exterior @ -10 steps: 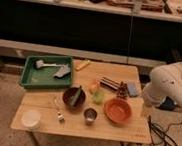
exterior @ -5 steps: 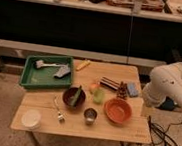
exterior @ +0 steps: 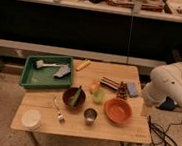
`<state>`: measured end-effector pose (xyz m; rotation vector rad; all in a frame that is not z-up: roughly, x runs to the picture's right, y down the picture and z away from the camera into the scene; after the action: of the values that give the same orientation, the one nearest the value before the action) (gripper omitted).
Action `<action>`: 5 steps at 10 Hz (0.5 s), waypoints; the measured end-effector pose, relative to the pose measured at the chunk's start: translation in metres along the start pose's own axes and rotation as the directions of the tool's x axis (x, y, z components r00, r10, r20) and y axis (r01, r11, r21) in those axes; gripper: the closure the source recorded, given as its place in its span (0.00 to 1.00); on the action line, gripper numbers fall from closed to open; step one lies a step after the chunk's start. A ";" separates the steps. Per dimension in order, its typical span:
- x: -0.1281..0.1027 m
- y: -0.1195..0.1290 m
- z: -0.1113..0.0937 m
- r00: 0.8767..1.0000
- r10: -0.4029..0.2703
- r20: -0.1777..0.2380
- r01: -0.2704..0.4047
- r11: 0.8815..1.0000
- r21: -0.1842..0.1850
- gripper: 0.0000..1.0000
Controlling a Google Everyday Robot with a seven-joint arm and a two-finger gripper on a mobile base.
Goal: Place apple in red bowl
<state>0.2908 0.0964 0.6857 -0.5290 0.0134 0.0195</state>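
The apple [exterior: 94, 86] is a small orange-yellow fruit resting on the wooden table [exterior: 45, 102] near its middle, right beside a light green cup [exterior: 99, 95]. The red bowl [exterior: 118, 110] stands to the apple's front right, wide, shallow and holding nothing. My white arm [exterior: 167, 87] hangs folded beyond the table's right edge, apart from both. The gripper itself shows; it points down at the lower end of that arm's bulky links.
A green tray [exterior: 47, 72] with grey items sits back left. A dark bowl [exterior: 74, 96], metal cup [exterior: 90, 116], fork [exterior: 59, 112] and white cup [exterior: 31, 118] stand in front. A yellow object [exterior: 83, 65], dark bar [exterior: 112, 84] and blue sponge [exterior: 133, 89] lie behind. Cables [exterior: 168, 143] trail on the floor.
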 end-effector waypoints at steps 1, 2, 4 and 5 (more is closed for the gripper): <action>0.005 -0.008 -0.001 1.000 -0.025 0.009 0.025 0.999 0.026 0.35; 0.005 -0.019 -0.002 0.998 -0.060 0.023 0.059 0.997 0.048 0.35; 0.002 -0.065 -0.005 0.963 -0.260 0.073 0.250 0.960 0.125 0.35; -0.004 -0.085 -0.006 0.925 -0.372 0.080 0.357 0.921 0.154 0.35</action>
<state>0.2890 0.0196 0.7234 -0.3854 -0.1894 -0.3174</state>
